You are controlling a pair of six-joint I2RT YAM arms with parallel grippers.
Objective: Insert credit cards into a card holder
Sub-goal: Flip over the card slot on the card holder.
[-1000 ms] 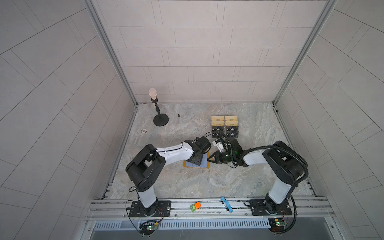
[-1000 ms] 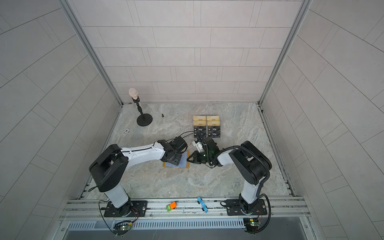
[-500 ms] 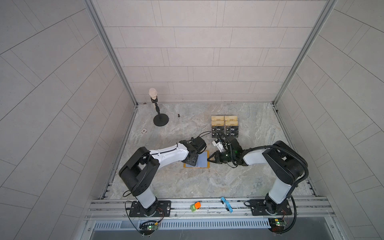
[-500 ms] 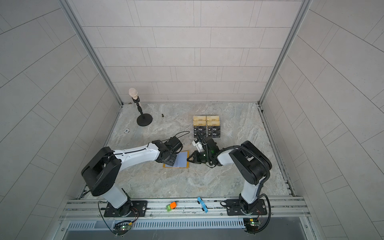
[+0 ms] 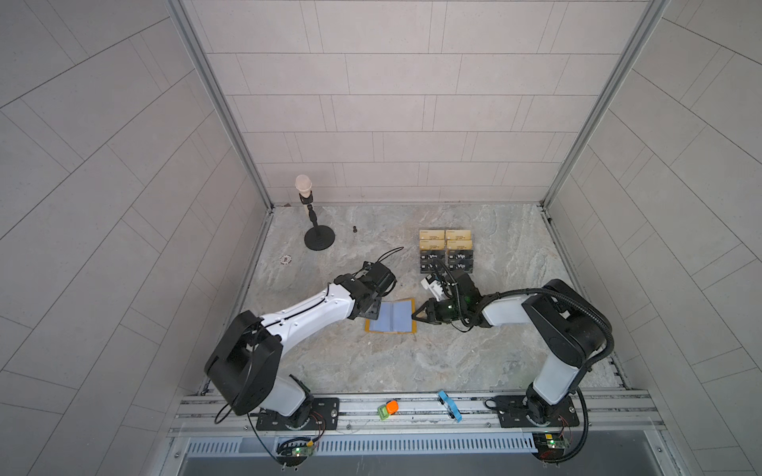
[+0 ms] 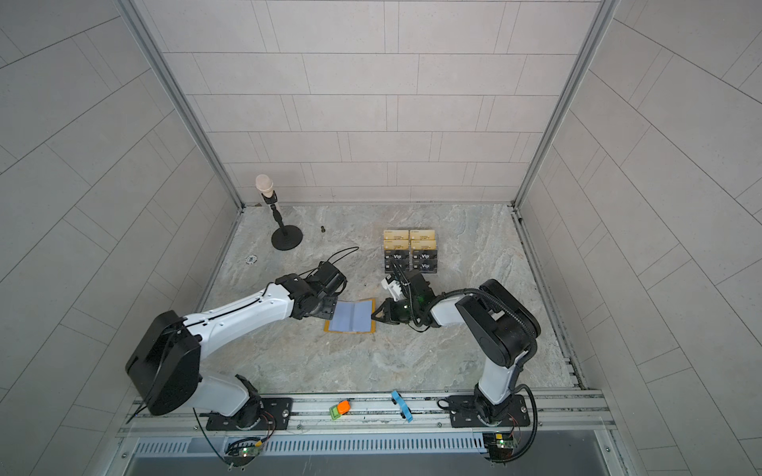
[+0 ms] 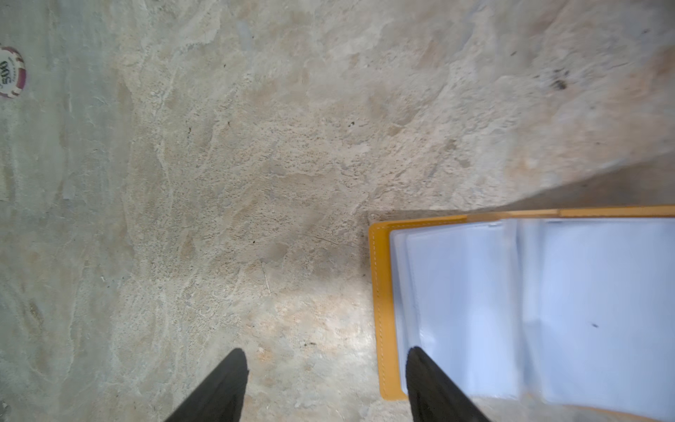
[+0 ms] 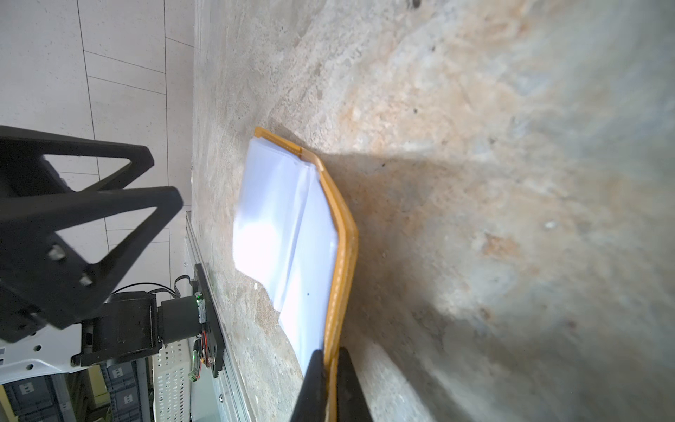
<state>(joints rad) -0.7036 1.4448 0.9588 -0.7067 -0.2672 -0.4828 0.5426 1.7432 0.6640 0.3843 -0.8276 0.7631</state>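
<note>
the right tool (image 8: 330,352) is seen pressed together on the mustard cover at the right edge of the card holder (image 5: 391,316), and that edge appears to be lifted slightly off the surface (image 5: 412,371). the left tool (image 7: 325,350) is held spread at the left edge of the card holder with nothing between its fingers (image 7: 427,383); one finger is placed over the holder's left page and the other over bare surface just beside it, and whether the page is touched cannot be told. the card holder is laid open, its pale blue sleeves (image 7: 548,310) turned up, and no card is seen in them. the credit cards (image 5: 431,257) are stood in rows past the far right corner of the card holder, well apart from it, with gold cards (image 5: 445,235) behind them. the step in hand is judged to be the steadying of the open holder so that a pocket can be presented. it would be done well if the pinch were confined to the cover and no sleeve were caught in it, if the left page were pressed flat rather than dragged, and if the holder were not slid. since neither tool carries a card, the insertion itself is judged not yet begun.
</note>
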